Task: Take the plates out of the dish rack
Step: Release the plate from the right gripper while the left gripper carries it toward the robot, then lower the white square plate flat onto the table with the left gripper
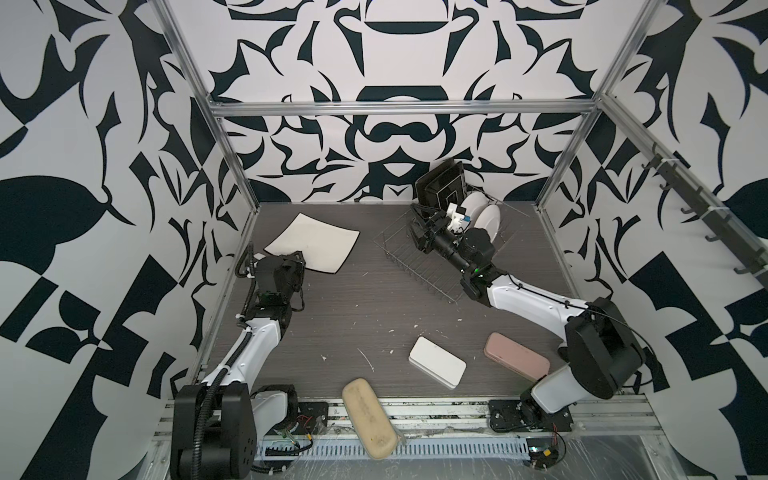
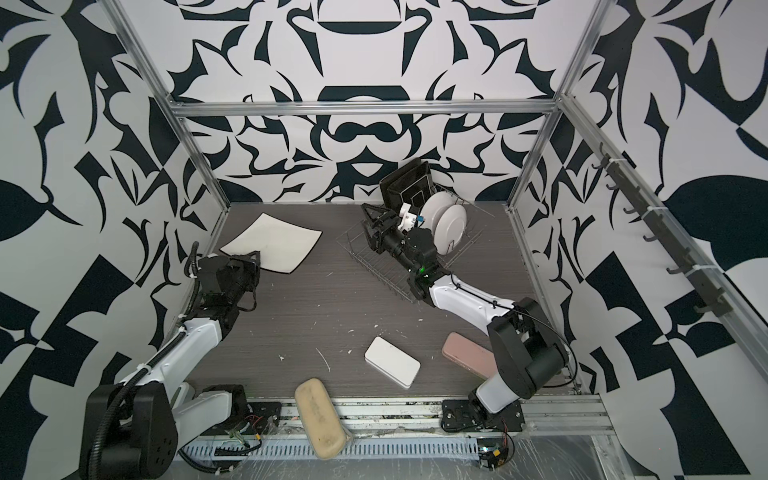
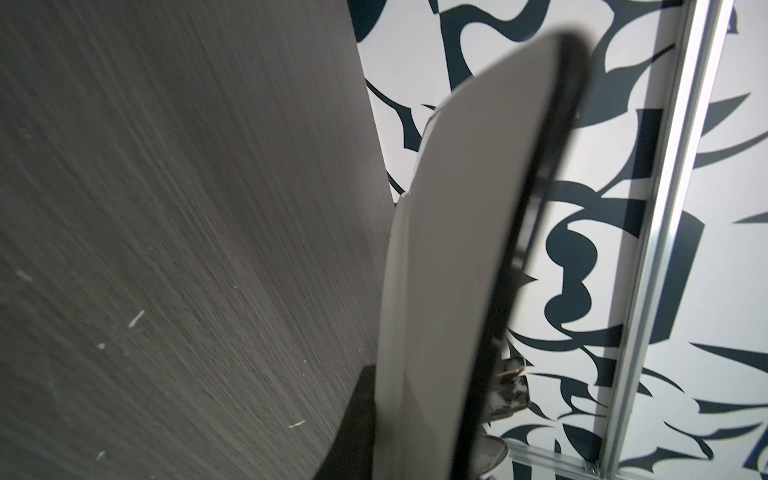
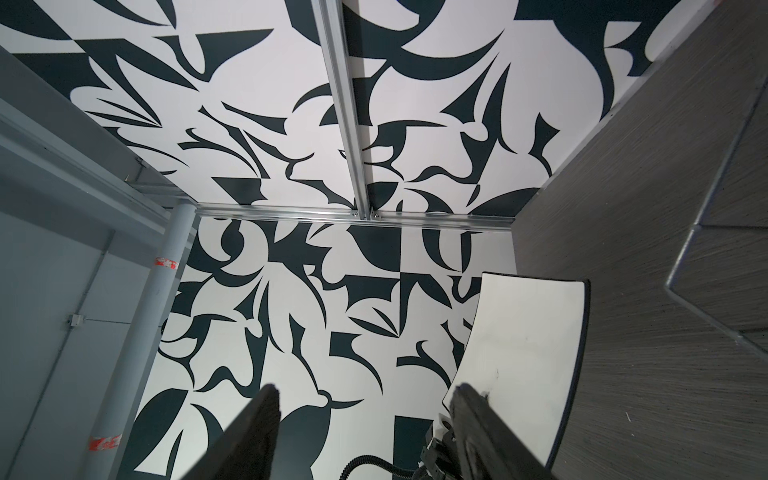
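The left gripper (image 1: 297, 259) pinches the white square plate's (image 1: 316, 243) edge at far left, where it could slip, while the right gripper (image 1: 419, 232), spread empty, might jostle the dish rack (image 1: 409, 266).

Black-and-white patterned walls (image 1: 395, 54), aluminium frame rails (image 1: 399, 109), dark grey wood-grain tabletop (image 1: 353, 307).

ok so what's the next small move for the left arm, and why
Probably lower it flat onto the table and release: the left gripper is shut on the near edge of the white square plate, already clear of the dish rack.
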Controlling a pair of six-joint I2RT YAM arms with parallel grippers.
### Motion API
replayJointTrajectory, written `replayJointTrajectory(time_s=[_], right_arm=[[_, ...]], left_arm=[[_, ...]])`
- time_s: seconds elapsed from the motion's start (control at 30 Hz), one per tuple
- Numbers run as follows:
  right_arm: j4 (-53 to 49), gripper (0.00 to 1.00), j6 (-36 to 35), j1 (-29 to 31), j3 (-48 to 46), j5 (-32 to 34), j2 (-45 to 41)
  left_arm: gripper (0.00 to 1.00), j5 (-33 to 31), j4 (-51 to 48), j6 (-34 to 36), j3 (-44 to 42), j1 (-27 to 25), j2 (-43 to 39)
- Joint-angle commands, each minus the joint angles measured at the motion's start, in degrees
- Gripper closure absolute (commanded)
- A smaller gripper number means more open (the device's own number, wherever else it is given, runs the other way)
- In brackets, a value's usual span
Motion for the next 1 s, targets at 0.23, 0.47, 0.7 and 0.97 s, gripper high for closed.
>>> replayJointTrajectory(time_s=[0.23,0.47,0.7,0.97], right_arm=[[-4.3,0.31,-6.1,-0.3,1.7,-3.8,-3.7],[-10.0,0.3,-10.4,-0.4,1.2,-3.2,-5.9],[-10.7,0.3,-10.1,-0.6,-0.4,-1.8,-6.2],[-10.0,0.3,-8.8,-0.8,-1.4,-2.2,-6.2]], left_arm=[[1.0,-10.7,11.7,-4.3,-0.1,2.1,2.2],[1.0,-9.1,12.9,-4.3,0.7,4.3,5.5],[1.0,-9.7,13.2,-3.9,1.1,6.9,9.8],[1.0,-5.6,19.3,-4.0,0.8,10.8,15.1]])
